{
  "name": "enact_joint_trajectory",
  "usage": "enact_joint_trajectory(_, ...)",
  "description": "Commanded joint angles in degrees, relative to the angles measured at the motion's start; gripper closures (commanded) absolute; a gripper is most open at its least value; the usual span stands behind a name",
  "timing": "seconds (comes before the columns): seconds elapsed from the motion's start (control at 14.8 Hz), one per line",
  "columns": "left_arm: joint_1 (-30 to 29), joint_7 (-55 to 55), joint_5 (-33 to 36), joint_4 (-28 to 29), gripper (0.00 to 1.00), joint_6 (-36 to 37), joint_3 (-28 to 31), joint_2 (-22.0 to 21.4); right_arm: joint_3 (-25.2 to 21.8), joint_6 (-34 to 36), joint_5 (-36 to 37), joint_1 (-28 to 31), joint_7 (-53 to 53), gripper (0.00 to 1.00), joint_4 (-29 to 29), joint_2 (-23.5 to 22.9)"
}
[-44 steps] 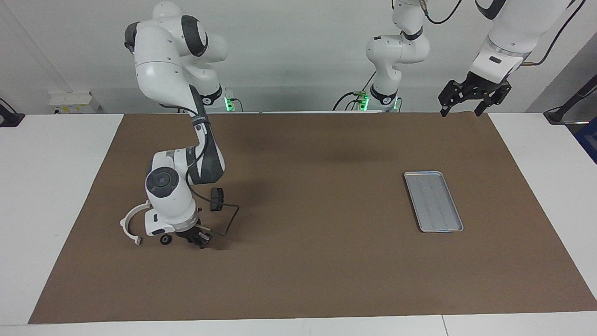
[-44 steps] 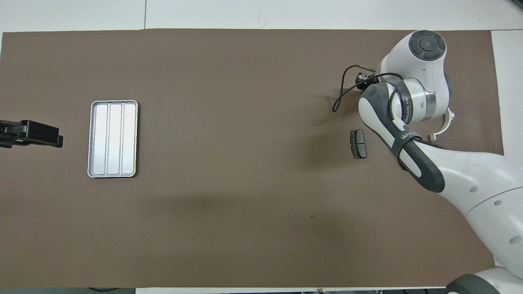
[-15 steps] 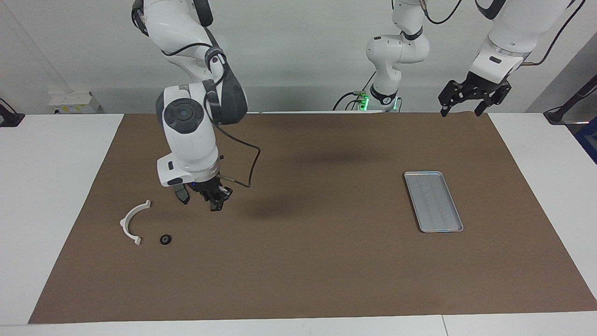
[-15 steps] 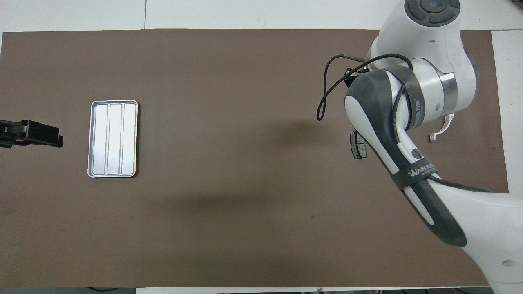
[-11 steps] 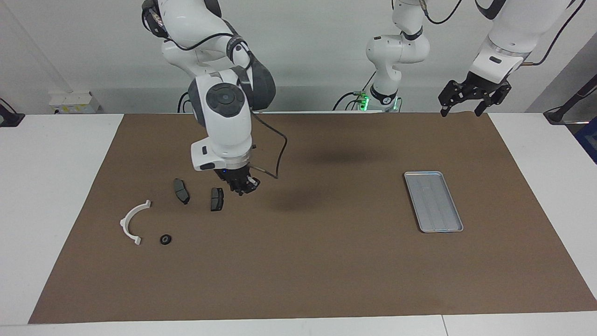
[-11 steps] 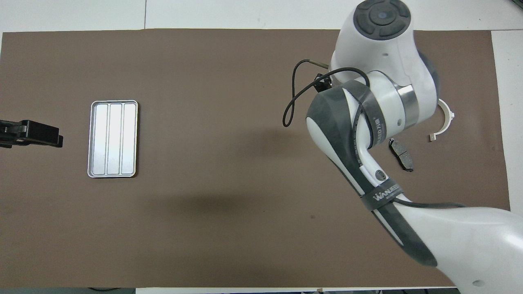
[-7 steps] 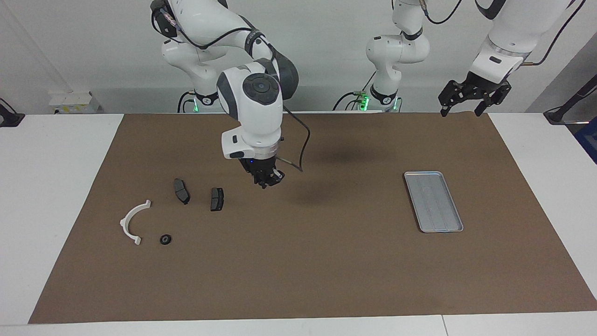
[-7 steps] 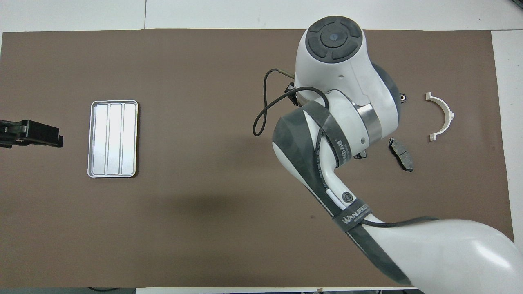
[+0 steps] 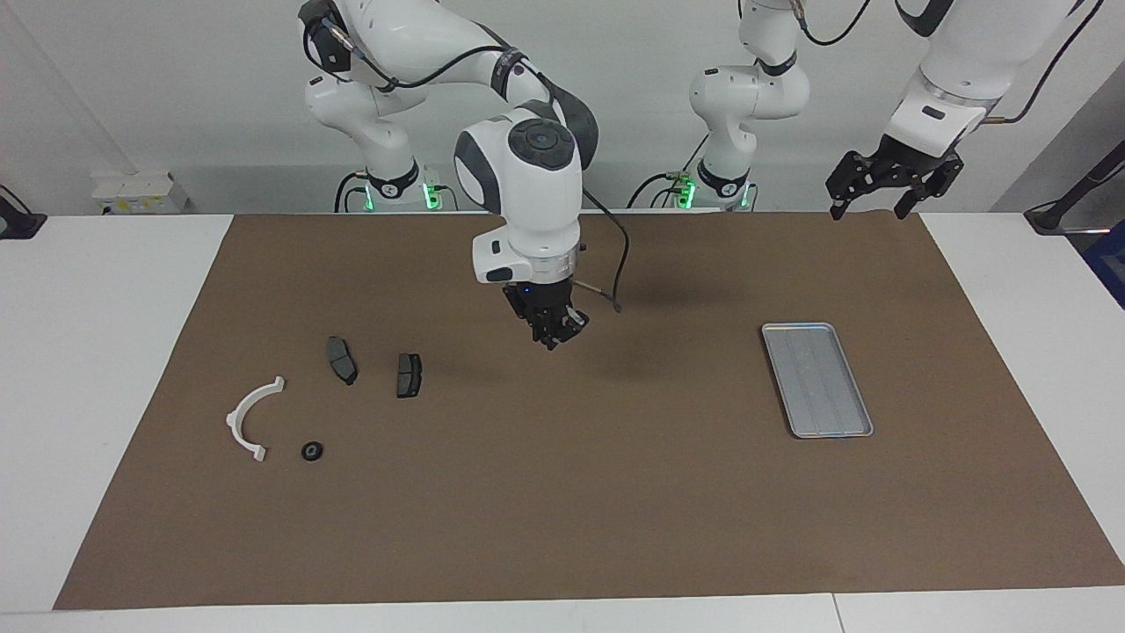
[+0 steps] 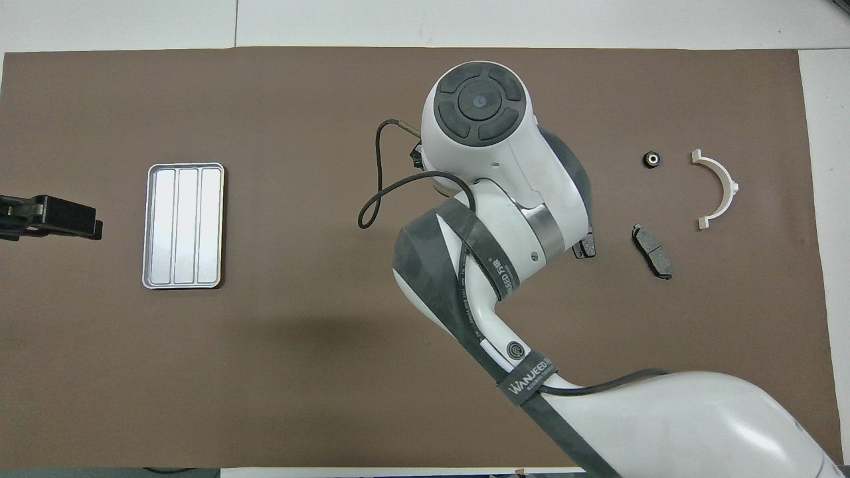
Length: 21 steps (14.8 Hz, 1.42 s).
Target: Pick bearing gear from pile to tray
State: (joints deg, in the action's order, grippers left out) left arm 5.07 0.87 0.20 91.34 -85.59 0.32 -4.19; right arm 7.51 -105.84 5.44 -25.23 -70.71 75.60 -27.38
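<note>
My right gripper (image 9: 551,338) hangs shut above the middle of the brown mat, between the pile and the tray. Its fingertips are dark and I cannot make out anything between them. In the overhead view the arm's own wrist covers it. The pile lies toward the right arm's end: a white half-ring bracket (image 9: 250,418) (image 10: 720,189), two dark brake pads (image 9: 342,360) (image 9: 409,374), and a small black round bearing gear (image 9: 311,451) (image 10: 650,159). The silver tray (image 9: 817,380) (image 10: 184,226) is bare. My left gripper (image 9: 883,189) waits open over the mat's edge.
The brown mat (image 9: 615,492) covers most of the white table. One brake pad (image 10: 652,250) shows fully from above; the other (image 10: 587,247) is half hidden under the right arm. A black cable (image 9: 615,264) loops off the right wrist.
The right arm has swung, raised and shut, from over the pile toward the tray, uncovering one brake pad. The left arm has not moved.
</note>
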Motion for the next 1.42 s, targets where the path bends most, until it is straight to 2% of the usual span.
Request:
enact_joint_trajectory(0.0, 0.64, 0.1, -0.73, 0.33, 0.0, 0.6, 0.73, -0.38, -0.04, -2.17, -0.61, -0.69, -1.1, 1.0, -0.63, -2.32)
enact_joint_trajectory(0.61, 0.64, 0.1, -0.73, 0.33, 0.0, 0.6, 0.73, -0.38, -0.13, -10.96, 2.47, -5.26, -5.31, 1.0, -0.63, -11.02)
enact_joint_trajectory(1.35, 0.64, 0.1, -0.73, 0.33, 0.0, 0.6, 0.73, -0.38, -0.13, -15.54, 3.61, -4.82, -4.79, 1.0, 7.72, -10.68)
